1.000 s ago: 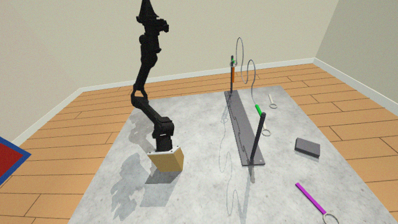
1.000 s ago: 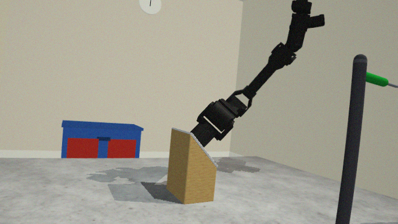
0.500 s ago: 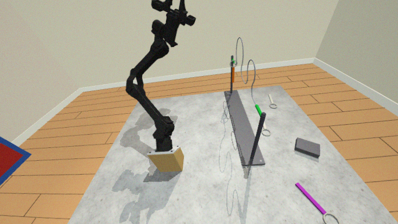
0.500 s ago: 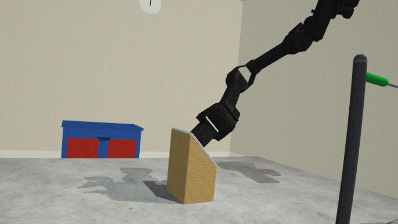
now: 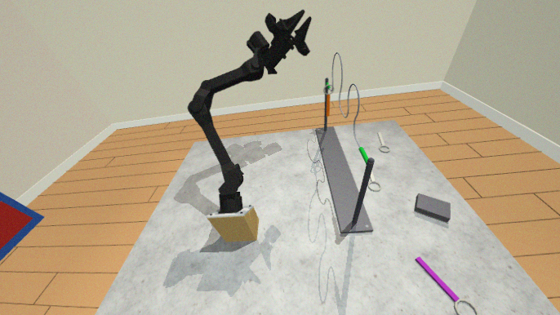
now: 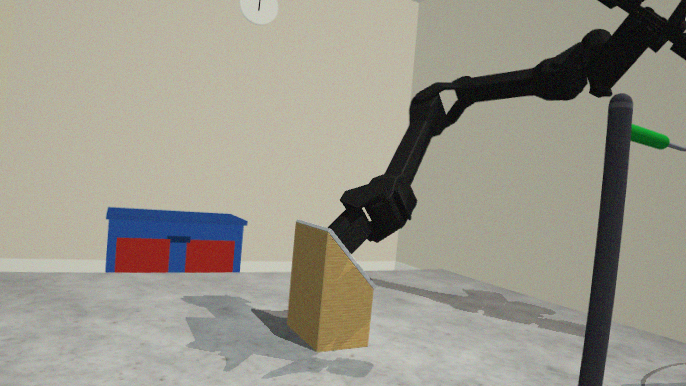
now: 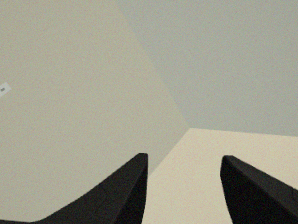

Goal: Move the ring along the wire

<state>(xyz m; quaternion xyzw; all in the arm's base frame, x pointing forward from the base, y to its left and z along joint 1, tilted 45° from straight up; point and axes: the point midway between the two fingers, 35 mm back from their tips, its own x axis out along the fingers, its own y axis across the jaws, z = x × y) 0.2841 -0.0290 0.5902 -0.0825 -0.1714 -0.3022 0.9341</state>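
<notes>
The ring (image 5: 329, 95) with its orange handle (image 5: 328, 105) hangs on the green part (image 5: 327, 85) beside the far post (image 5: 326, 120) in the top view, handle pointing down. The thin grey wire (image 5: 336, 53) runs in tall loops to the green part (image 5: 363, 155) (image 6: 650, 136) beside the near post (image 5: 362, 193) (image 6: 602, 250). My gripper (image 5: 306, 15) (image 7: 184, 164) is partly open and empty, raised high, with its fingers pointing up and to the right in the top view. It appears apart from the ring and wire. Its fingertips are out of frame in the exterior view.
The posts stand on a dark base plate (image 5: 339, 175). Beyond it lie two pale-handled rings (image 5: 384, 152) (image 5: 375, 190), a dark block (image 5: 433, 208) and a ring with a purple handle (image 5: 437, 278). My arm stands on a wooden block (image 5: 238, 226) (image 6: 345, 300).
</notes>
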